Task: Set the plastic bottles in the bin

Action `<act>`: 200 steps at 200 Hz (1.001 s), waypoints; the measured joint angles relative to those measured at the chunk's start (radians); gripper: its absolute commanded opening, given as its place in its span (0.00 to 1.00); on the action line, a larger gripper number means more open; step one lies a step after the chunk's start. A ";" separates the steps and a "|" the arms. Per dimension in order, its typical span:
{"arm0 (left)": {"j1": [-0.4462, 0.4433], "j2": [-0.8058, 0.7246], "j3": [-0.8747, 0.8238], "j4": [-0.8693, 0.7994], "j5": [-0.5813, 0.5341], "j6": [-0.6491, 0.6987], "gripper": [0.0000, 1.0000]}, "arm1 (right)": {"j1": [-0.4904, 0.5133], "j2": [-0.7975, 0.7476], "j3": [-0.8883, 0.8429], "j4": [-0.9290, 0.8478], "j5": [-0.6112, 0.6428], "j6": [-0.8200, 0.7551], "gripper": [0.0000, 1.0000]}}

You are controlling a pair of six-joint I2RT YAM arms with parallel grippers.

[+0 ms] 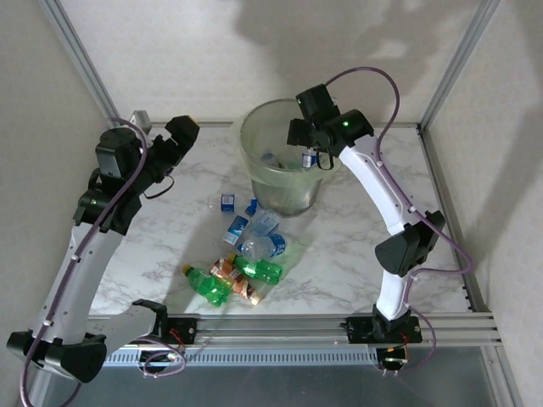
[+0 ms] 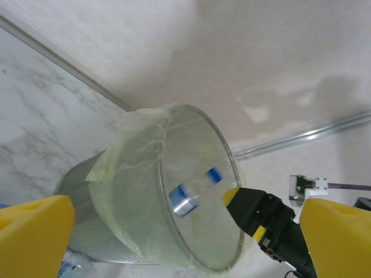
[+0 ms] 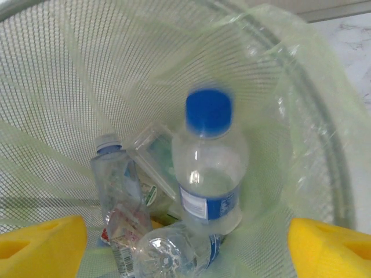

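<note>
Blue-capped bottle (image 3: 208,174) inside lined bin (image 1: 293,197); other bottles (image 1: 259,270) clustered beside.

The blue-capped bottle (image 3: 210,174) is blurred at its cap and partly hides a crumpled bottle (image 3: 152,155).

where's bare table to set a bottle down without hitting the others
Bare marble lies between the left arm and the bottle pile, and between the pile and the right arm. It is crowded directly in front of the bin, where the bottles lie bunched.
</note>
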 measured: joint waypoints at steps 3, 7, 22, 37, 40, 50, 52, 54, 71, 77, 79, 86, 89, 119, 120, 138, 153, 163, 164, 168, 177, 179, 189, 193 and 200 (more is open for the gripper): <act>0.001 -0.004 -0.001 -0.006 -0.003 0.000 0.99 | 0.000 0.000 0.000 0.000 -0.001 0.000 0.89; 0.002 -0.010 -0.002 -0.012 -0.009 0.001 0.99 | 0.000 0.000 0.001 -0.001 -0.002 0.000 0.88; 0.004 -0.028 -0.004 -0.044 -0.029 0.003 0.97 | 0.002 -0.002 0.006 -0.001 -0.009 0.000 0.87; 0.004 -0.041 -0.010 -0.075 -0.048 0.003 0.96 | 0.014 -0.015 0.006 0.002 -0.016 -0.001 0.86; 0.005 -0.042 -0.010 -0.082 -0.050 0.003 0.96 | 0.018 -0.018 0.006 0.002 -0.018 -0.002 0.86; 0.005 -0.050 -0.016 -0.106 -0.064 0.003 0.95 | 0.038 -0.038 0.006 0.011 -0.025 -0.006 0.86; 0.005 -0.051 -0.018 -0.111 -0.068 0.003 0.95 | 0.044 -0.043 0.006 0.012 -0.025 -0.008 0.86; 0.005 -0.053 -0.019 -0.117 -0.069 0.003 0.95 | 0.049 -0.048 0.006 0.015 -0.028 -0.008 0.86; 0.005 -0.073 -0.039 -0.159 -0.092 0.002 0.92 | 0.125 -0.099 0.006 0.044 -0.040 -0.018 0.86; 0.005 -0.084 -0.050 -0.179 -0.101 -0.002 0.91 | 0.155 -0.118 0.005 0.057 -0.043 -0.022 0.86; 0.005 -0.087 -0.053 -0.182 -0.103 -0.001 0.90 | 0.167 -0.126 0.002 0.063 -0.043 -0.024 0.86; 0.005 -0.103 -0.070 -0.206 -0.117 -0.005 0.88 | 0.207 -0.151 -0.005 0.083 -0.050 -0.028 0.86; 0.005 -0.109 -0.077 -0.217 -0.121 -0.010 0.87 | 0.225 -0.164 -0.011 0.093 -0.054 -0.031 0.86; 0.008 -0.171 -0.164 -0.332 -0.154 -0.036 0.83 | 0.380 -0.271 -0.122 0.184 -0.063 -0.050 0.86; 0.008 -0.172 -0.166 -0.335 -0.155 -0.035 0.83 | 0.382 -0.273 -0.125 0.185 -0.063 -0.050 0.86; 0.008 -0.191 -0.219 -0.391 -0.168 -0.048 0.84 | 0.431 -0.302 -0.209 0.226 -0.065 -0.051 0.86; 0.008 -0.196 -0.256 -0.413 -0.172 -0.059 0.84 | 0.450 -0.304 -0.272 0.246 -0.065 -0.048 0.86; 0.008 -0.195 -0.282 -0.405 -0.170 -0.065 0.84 | 0.457 -0.300 -0.304 0.248 -0.064 -0.044 0.86; 0.008 -0.194 -0.284 -0.404 -0.170 -0.066 0.84 | 0.457 -0.299 -0.305 0.248 -0.064 -0.044 0.86; 0.008 -0.192 -0.295 -0.396 -0.167 -0.070 0.83 | 0.460 -0.298 -0.315 0.248 -0.062 -0.043 0.86; 0.008 -0.177 -0.319 -0.369 -0.158 -0.084 0.84 | 0.464 -0.293 -0.331 0.250 -0.061 -0.039 0.86; 0.008 -0.173 -0.325 -0.362 -0.155 -0.086 0.84 | 0.465 -0.292 -0.333 0.250 -0.061 -0.037 0.86; 0.008 -0.148 -0.351 -0.320 -0.145 -0.104 0.86 | 0.467 -0.290 -0.338 0.254 -0.061 -0.033 0.86; 0.008 -0.136 -0.361 -0.303 -0.143 -0.113 0.87 | 0.467 -0.289 -0.338 0.256 -0.061 -0.031 0.86; 0.008 -0.111 -0.380 -0.272 -0.140 -0.129 0.87 | 0.468 -0.289 -0.338 0.260 -0.060 -0.029 0.86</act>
